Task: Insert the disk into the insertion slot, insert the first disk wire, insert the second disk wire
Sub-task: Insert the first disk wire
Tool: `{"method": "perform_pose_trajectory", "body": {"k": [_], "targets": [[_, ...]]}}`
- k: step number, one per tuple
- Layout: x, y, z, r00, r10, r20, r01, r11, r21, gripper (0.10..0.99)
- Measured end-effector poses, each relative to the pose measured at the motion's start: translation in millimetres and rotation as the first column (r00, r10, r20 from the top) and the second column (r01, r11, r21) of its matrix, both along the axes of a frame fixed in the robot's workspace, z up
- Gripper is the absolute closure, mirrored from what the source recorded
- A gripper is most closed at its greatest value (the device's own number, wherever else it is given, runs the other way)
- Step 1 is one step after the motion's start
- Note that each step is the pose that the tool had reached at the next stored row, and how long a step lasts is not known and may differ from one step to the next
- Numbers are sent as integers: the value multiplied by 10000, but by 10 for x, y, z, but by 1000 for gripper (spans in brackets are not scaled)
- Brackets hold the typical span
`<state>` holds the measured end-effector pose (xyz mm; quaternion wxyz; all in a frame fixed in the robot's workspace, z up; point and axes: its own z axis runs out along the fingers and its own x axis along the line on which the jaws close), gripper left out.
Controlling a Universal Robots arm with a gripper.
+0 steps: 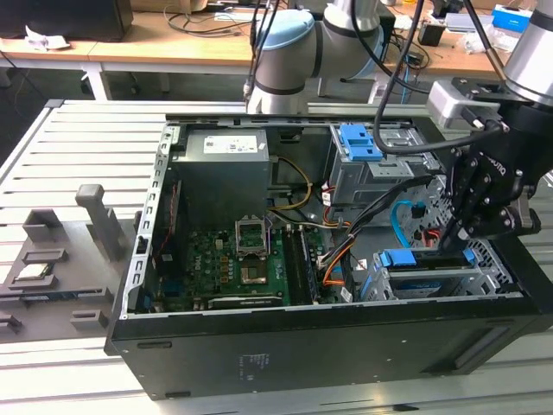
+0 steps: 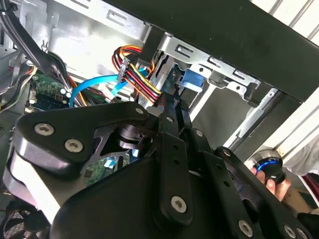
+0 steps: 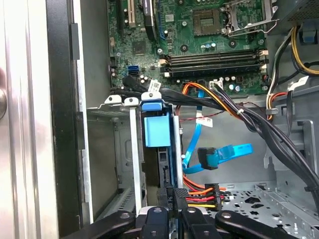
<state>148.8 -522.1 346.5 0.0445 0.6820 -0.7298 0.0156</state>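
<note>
Surface: slatted metal table (image 1: 78, 138) with an open PC case (image 1: 285, 350) lying on its side, so you reach the bays from above.
Arm end: gripper (image 3: 170, 200) sits low in the case corner at the exterior view's right, right at the open end of the insertion slot (image 1: 432, 284).
Grip: fingers are together, clamped on the dark plug of the first disk wire (image 3: 198, 196) (the orange-red-yellow-black bundle). You hold it by the plug body, which I judge keeps it square to the drive's port.
Drive: the disk (image 3: 157, 127) sits inside the insertion slot, its blue carrier end showing between the cage rails. Step one looks done.
Joint: the plug is just beside the carrier's rear edge. I can't tell whether it is seated or only touching (your fingers hide the contact).
Blue cable: second disk wire (image 3: 219, 153) loops loose over the bay floor beside the slot. Its plug hangs free, apart from the disk, and is not plugged in. I judge it lies aside, out of the fingers' line.
Bystander: a hand (image 2: 281, 186) is at the case's outer edge in the second wrist view, on a round blue-ringed knob, well apart from the fingers.
Stage: you're on wire one, and wire two is not yet done.
</note>
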Motion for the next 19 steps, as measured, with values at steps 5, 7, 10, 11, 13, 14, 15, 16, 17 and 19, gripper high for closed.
{"method": "perform_pose_trajectory", "body": {"k": [5, 7, 10, 11, 13, 14, 15, 16, 17, 19], "targets": [[0, -16, -12, 10000, -1, 0, 1, 9999, 138, 918], [3, -16, -15, 10000, -1, 0, 1, 9999, 148, 918], [10, -16, -27, 10000, 0, 0, 0, 9999, 169, 918], [10, -16, -30, 10000, -1, -1, 1, 9998, 174, 918], [12, -16, -36, 10000, 0, 0, 0, 9998, 190, 918], [12, -16, -39, 10000, 0, 0, 0, 9998, 200, 918], [12, -15, -42, 10000, 0, -1, 0, 9998, 218, 918], [12, -15, -44, 10000, 0, -2, 0, 9997, 237, 918], [12, -16, -45, 10000, 0, -1, 0, 9997, 250, 918], [12, -16, -58, 10000, 0, 0, 0, 9997, 261, 918]]}}
